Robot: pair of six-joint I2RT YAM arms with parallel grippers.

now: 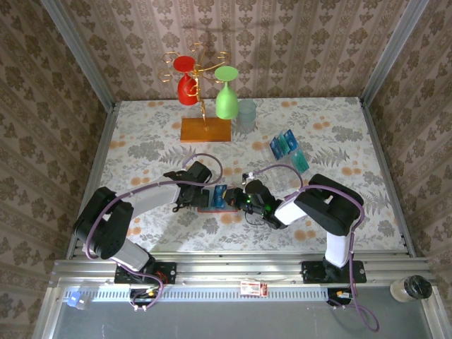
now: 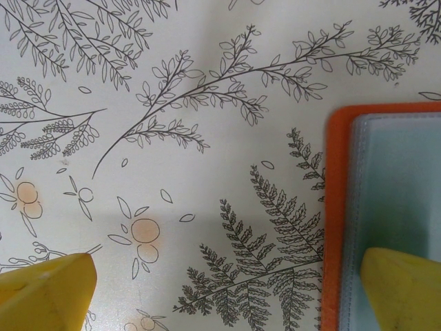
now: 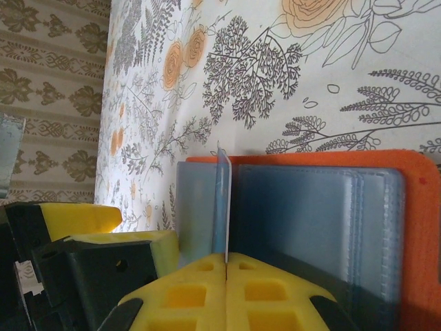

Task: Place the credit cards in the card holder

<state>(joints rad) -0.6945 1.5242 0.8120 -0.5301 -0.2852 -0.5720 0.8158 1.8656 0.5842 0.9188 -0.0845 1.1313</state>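
Black-and-white arms (image 1: 150,191), looping lilac cables (image 1: 205,155), blocky yellow fingers (image 2: 48,289).

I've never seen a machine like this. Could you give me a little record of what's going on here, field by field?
Job: putting credit cards into a card holder
Card holder: orange, lying open on the flowered table, grey-blue pockets facing up
Right gripper: shut on a blue credit card, held on edge at the pockets
Left gripper: open, one finger over the holder's edge
Other cards: blue and teal, further back on the right
Background: red glass and green glass on a gold stand
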